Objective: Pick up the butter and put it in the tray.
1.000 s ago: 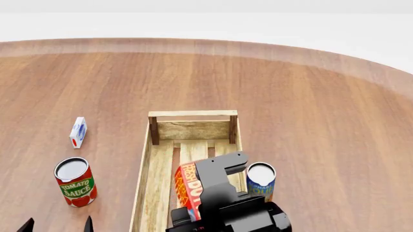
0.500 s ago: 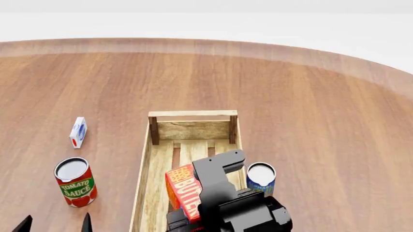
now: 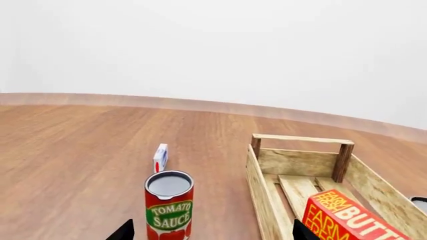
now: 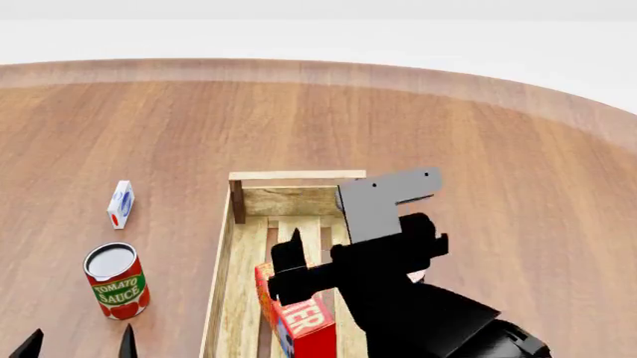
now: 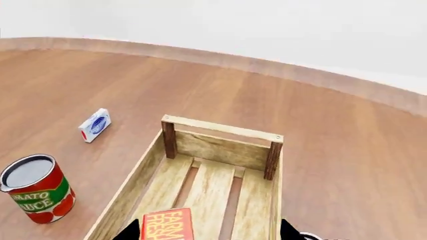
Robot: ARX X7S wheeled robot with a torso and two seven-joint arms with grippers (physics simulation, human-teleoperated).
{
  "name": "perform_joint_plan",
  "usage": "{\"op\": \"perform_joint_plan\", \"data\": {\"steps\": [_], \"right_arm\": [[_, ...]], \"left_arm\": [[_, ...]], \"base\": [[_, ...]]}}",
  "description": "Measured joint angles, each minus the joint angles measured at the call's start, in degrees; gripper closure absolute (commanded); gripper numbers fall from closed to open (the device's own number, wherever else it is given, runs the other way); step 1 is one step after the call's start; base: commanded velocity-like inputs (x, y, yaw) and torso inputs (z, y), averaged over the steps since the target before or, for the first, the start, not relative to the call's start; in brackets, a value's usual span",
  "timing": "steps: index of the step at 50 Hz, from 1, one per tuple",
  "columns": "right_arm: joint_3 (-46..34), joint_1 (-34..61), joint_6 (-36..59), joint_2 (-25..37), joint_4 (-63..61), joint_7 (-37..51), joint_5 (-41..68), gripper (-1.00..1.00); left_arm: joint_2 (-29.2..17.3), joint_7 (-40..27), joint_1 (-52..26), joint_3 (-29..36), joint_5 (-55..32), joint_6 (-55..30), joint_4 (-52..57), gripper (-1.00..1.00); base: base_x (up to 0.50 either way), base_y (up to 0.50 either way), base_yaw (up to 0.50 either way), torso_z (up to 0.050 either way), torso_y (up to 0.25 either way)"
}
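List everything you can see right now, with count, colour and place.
butter: 1, red-orange carton, inside the tray
tray: 1, light wood crate, centre of the table
tomato sauce can: 1, red with green label, left of tray
small carton: 1, white, blue and red, beyond the can
table: 1, brown wood, under everything
left tool: 1, black, open, low near the can
right tool: 1, black, open, above the butter

Right arm hides tray floor; butter cut off below
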Motion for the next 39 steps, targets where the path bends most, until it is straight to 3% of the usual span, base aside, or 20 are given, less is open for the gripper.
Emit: {"op": "perform_joint_plan", "data": {"steps": [9,18,39], "right_arm": [[3.69,-14.96,-22.65,9.74,-13.89,12.62,-16.7,-1.0],[6.02,-26.77,-36.79,14.75,-19.54,23.56,-32.13,-1.0],[8.46,-37.76,-45.08,18.23,-23.31,35.84,-49.91,-1.0]], "left_arm": [[-0.43,0.18,1.48,-0.11,1.03,3.02,0.94,-1.0],[-0.89,-0.29,2.89,-0.21,2.44,5.27,2.08,-1.0],[-1.65,-1.14,3.91,-0.08,3.83,6.69,4.17,-1.0]], "base": [[0.0,0.0,0.0,0.0,0.0],[0.0,0.0,0.0,0.0,0.0],[0.0,0.0,0.0,0.0,0.0]]}}
